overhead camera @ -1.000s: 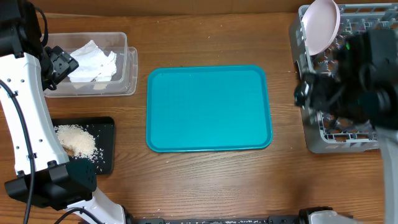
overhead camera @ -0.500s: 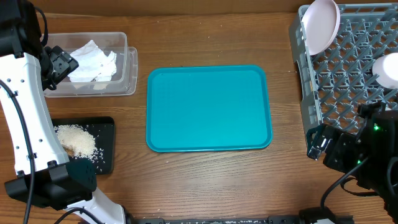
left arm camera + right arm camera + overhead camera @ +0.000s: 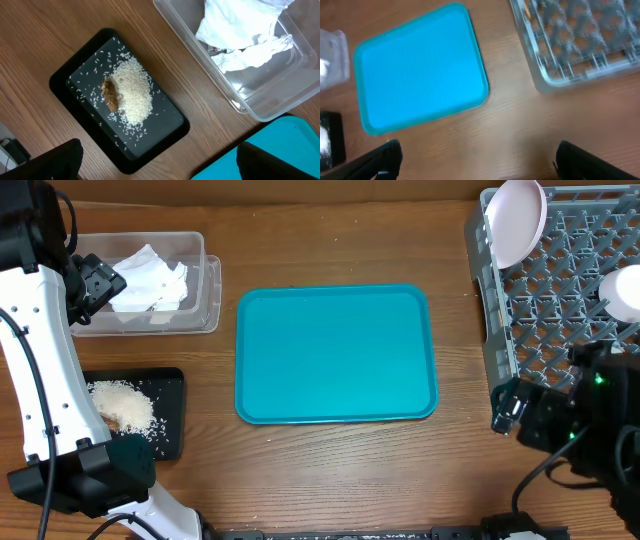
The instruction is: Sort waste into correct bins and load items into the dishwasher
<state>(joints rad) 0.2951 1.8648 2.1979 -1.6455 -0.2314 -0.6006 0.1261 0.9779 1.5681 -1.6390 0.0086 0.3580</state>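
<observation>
Seen from the left wrist camera, the left gripper (image 3: 157, 155) shows only as two dark, blurred fingers (image 3: 47, 162) in the bottom corners, spread wide with nothing between them. Just beyond them the black tray (image 3: 75, 80) lies on the wooden table (image 3: 40, 35). It holds a heap of white rice (image 3: 134, 95) with loose grains scattered around it, and a brown food scrap (image 3: 110, 95) touches the heap's left side. The overhead camera also shows the rice heap and loose grains. Farther off is the clear tub (image 3: 260, 107) with the crumpled white napkin (image 3: 240, 25) inside; a small dark reddish bit peeks from under the napkin, too small to identify. The right wrist camera, somewhat blurred, likewise shows the right gripper (image 3: 475, 157) as two dark fingers (image 3: 592, 160) set far apart above the table, gripping nothing. Beyond them are the teal tray (image 3: 420, 70) and a corner of the grey dish rack (image 3: 575, 45). Only the overhead camera takes in most of the rack. At its far left corner a round pale pink plate (image 3: 517, 220) stands on edge among the pegs, and a rounded white dish (image 3: 623, 288) sits at the rack's right side, cut off by the frame. In that view the right arm (image 3: 575, 430) is at the rack's near edge and the left arm (image 3: 40, 360) is beside the tub.
</observation>
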